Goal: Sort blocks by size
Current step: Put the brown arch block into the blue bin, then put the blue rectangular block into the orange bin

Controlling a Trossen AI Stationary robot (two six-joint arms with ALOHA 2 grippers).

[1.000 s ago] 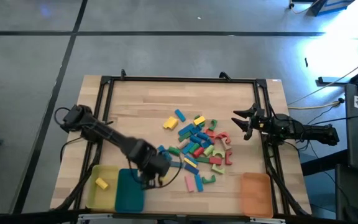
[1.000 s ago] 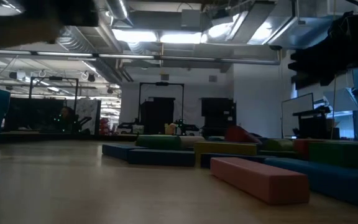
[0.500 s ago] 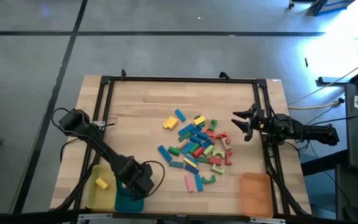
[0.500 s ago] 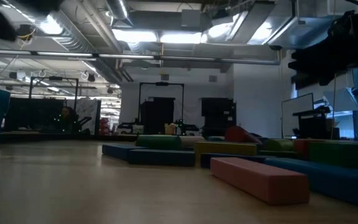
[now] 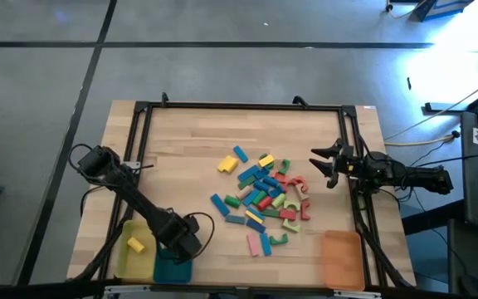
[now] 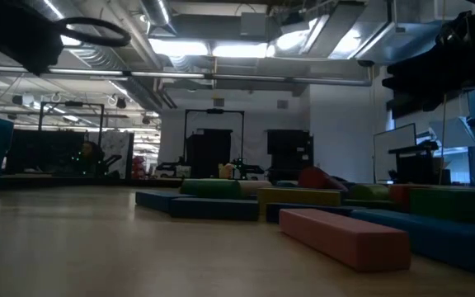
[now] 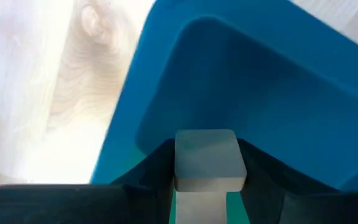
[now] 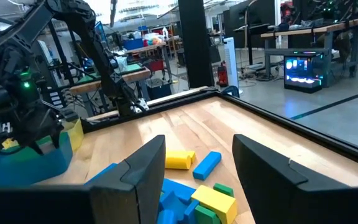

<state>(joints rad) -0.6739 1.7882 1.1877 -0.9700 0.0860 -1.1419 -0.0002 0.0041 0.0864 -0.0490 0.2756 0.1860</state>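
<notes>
My left gripper (image 5: 179, 242) hangs over the teal tray (image 5: 171, 266) at the table's near left, shut on a small block (image 7: 205, 158). The block's face toward the wrist camera looks pale, with green (image 7: 207, 208) beside it. The tray's hollow (image 7: 260, 81) lies right below. The other blocks (image 5: 264, 195) lie in a loose pile on the wood at the table's middle. My right gripper (image 5: 322, 164) waits open at the right edge, pointing level toward the pile (image 8: 197, 186). My left gripper pinches the block by two opposite sides (image 7: 178, 163) between its two fingers. The fingers come from above, pointing down. The block is lifted clear, above the teal tray's hollow.
A yellow tray (image 5: 131, 257) with one yellow block (image 5: 135, 244) sits left of the teal one. An orange tray (image 5: 341, 257) stands at the near right. A black frame (image 5: 239, 106) borders the table. In the low view a pink bar (image 6: 345, 238) lies nearest.
My left gripper has gone from the pile's near-left edge toward the table's near-left corner and down, rolling its wrist, and now stands over the teal tray. It stays shut on the block it carries.
</notes>
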